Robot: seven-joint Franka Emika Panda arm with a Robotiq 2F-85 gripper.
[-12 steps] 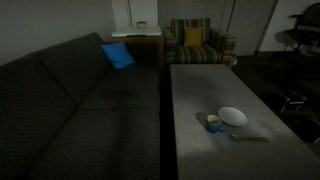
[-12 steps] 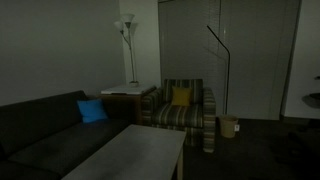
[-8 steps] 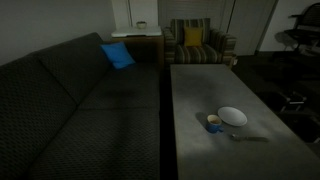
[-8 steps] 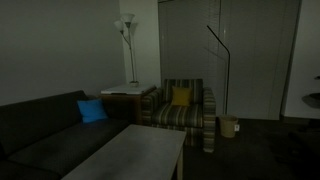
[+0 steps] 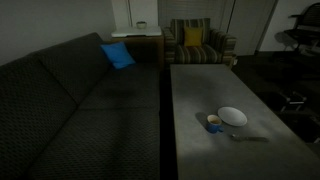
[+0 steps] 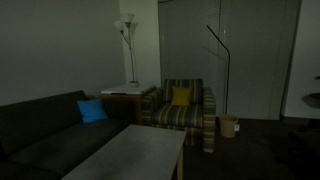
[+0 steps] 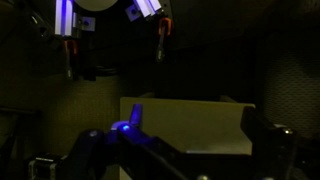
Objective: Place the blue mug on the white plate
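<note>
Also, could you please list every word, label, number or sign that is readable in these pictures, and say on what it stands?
No text can be read in any view.
Blue mug and white plate: plain, with no print visible.
White piece at the top of the wrist view: any marking is too dark and blurred to read.

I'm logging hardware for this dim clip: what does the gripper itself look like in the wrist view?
The gripper shows as black, bulky, rounded links along the bottom edge, with dark, blocky jaws. A small blue-violet light glows on its left part. It is too dark to make out cables or markings.
</note>
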